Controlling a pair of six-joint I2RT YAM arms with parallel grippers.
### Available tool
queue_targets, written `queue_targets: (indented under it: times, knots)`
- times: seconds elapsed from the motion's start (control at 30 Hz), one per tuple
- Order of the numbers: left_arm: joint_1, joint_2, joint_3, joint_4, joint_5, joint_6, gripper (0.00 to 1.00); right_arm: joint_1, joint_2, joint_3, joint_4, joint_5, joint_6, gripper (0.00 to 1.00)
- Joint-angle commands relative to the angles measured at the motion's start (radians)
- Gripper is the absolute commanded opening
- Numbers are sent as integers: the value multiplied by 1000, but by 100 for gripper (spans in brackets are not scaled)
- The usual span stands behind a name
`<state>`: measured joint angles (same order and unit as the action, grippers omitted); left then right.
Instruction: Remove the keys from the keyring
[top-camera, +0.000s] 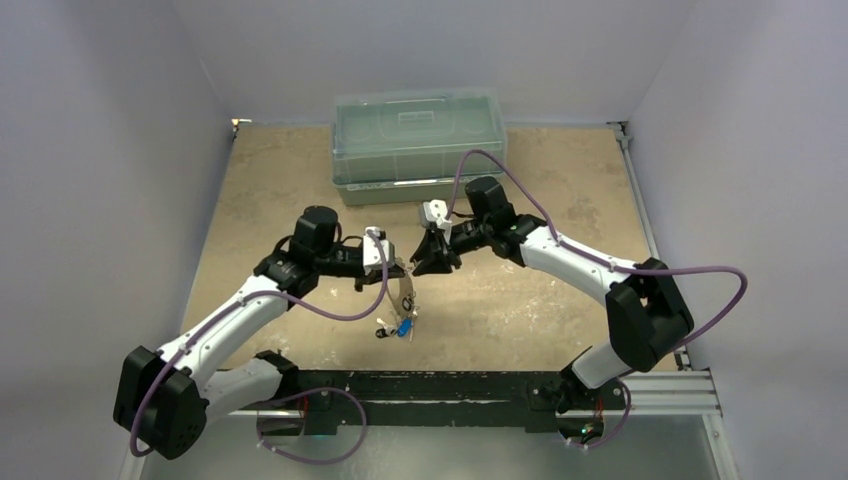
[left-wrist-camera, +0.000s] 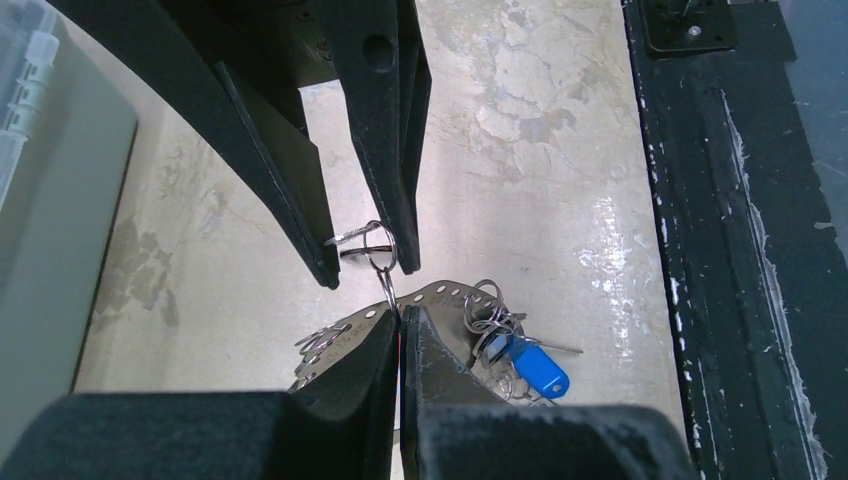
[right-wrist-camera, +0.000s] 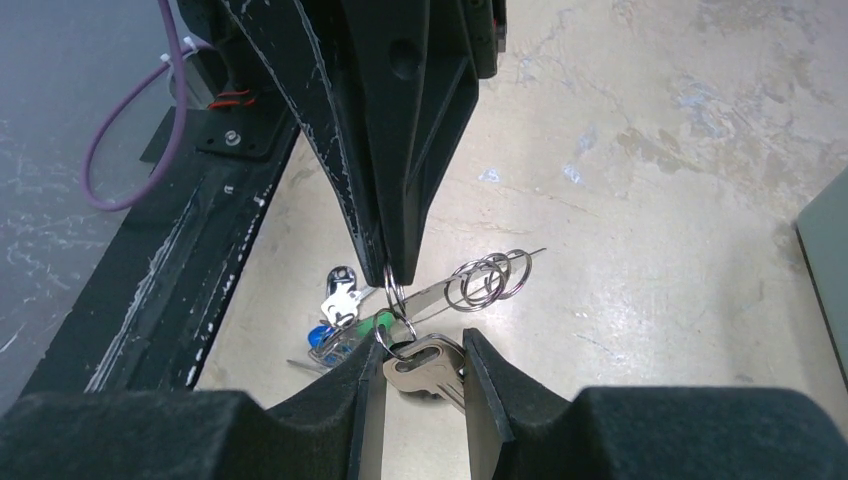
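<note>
My left gripper (top-camera: 385, 265) (left-wrist-camera: 400, 315) is shut on a small split ring (right-wrist-camera: 393, 285), held above the table. A silver key (right-wrist-camera: 425, 367) hangs from that ring and sits between the pads of my right gripper (top-camera: 430, 258) (right-wrist-camera: 425, 345), touching both. The keyring (left-wrist-camera: 450, 295), a curved grey band with holes, hangs below the left gripper. It carries several more small rings (right-wrist-camera: 490, 278). A blue-headed key (left-wrist-camera: 540, 368), a green-headed one (right-wrist-camera: 385, 322) and another silver key (right-wrist-camera: 340, 297) lie bunched under it (top-camera: 400, 325).
A pale green lidded box (top-camera: 420, 140) stands at the back of the tan table, just behind both grippers. The black base rail (top-camera: 450, 390) runs along the near edge, close to the key bunch.
</note>
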<state>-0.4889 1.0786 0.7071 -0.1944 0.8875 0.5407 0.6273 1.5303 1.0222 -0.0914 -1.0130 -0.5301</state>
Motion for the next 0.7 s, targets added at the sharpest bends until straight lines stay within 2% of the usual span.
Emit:
queue_targets:
  times: [0.0,0.2,0.4,0.63,0.67]
  knots:
    - [-7,-40,-33,-9,-6,40,0,-21,-44,-12,-10,14,-42,0]
    - [-7,-60,-55,-13,-15,98,0,-20,-44,-17,16,12,-24,0]
    - [-10,-114,-95,10,-89,185,0,-20,-37,-13,23,5,-13,0]
    - [-10,-94,-77,5,-59,167,0,-20,-27,-7,44,-15,12,0]
    - [-10,-86,-75,18,-51,136,7,-21,-27,-4,38,-16,9,0]
